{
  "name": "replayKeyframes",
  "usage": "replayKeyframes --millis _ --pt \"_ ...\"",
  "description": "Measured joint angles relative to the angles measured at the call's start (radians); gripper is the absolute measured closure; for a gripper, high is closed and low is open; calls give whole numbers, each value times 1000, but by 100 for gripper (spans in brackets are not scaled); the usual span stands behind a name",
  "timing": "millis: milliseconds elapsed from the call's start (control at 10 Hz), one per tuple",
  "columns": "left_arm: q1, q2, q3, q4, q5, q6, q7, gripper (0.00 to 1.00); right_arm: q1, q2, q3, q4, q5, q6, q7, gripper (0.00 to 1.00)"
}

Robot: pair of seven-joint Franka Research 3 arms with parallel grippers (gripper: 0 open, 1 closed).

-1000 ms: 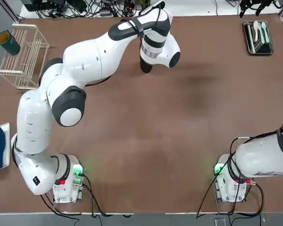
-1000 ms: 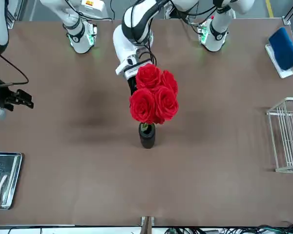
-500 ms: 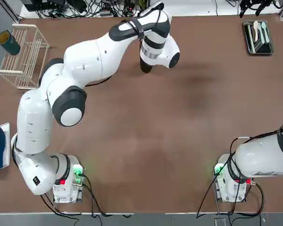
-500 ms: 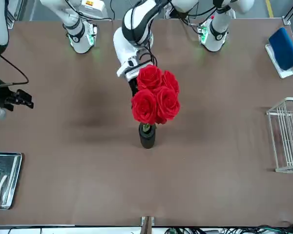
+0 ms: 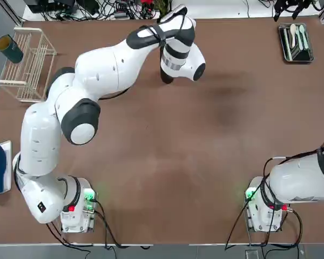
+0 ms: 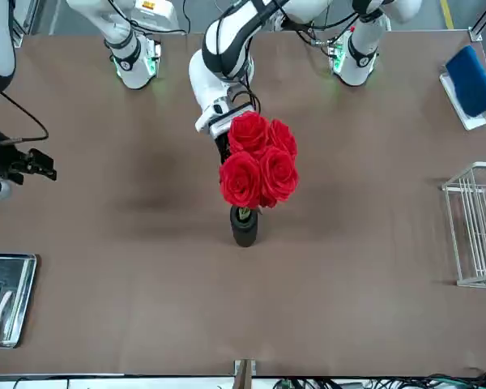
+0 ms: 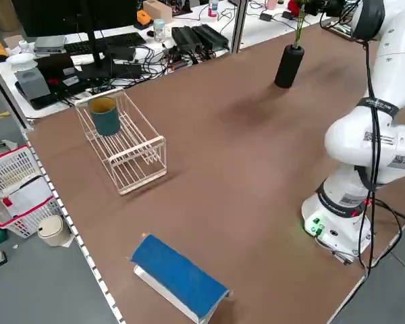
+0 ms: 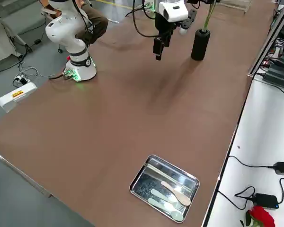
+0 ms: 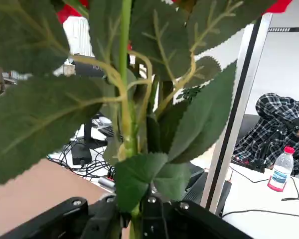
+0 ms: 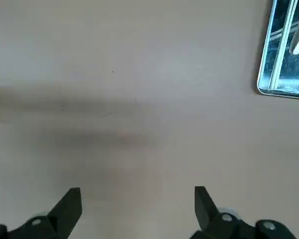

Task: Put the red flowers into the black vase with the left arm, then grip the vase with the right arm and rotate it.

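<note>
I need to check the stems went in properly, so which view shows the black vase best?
The right side view: the black vase stands whole there, stems at its mouth. Left side similar; front foreshortened under blooms; top mostly arm-hidden; neither wrist view clearly shows it.

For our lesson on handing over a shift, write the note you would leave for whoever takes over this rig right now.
Left hand: shut on the stems of the red flowers, above the black vase.
Right hand: open, holding nothing, off to the robot's right of the vase.
Vase: upright on the table, near the side across from the arm bases.
Done: the flowers are at the vase, stem ends in its mouth.
Left: let the flowers go, then grip the vase with the right hand and rotate it. I would check first that the stems sit deep enough.
</note>
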Motion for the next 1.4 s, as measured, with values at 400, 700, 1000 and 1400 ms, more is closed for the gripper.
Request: replayKeyframes --millis 400,700,1000,1400 --pt "-1 40 0 -8 0 -1 -25 92 0 0 0 -5 0 1 0 0" --pt "-9 83 0 -10 1 -2 -61 92 0 0 0 -5 0 1 0 0" --pt "-9 115 4 -12 1 -3 -75 92 0 0 0 -5 0 2 0 0" --pt "-10 158 4 -12 53 -11 -116 92 0 0 -1 -5 0 3 1 0"
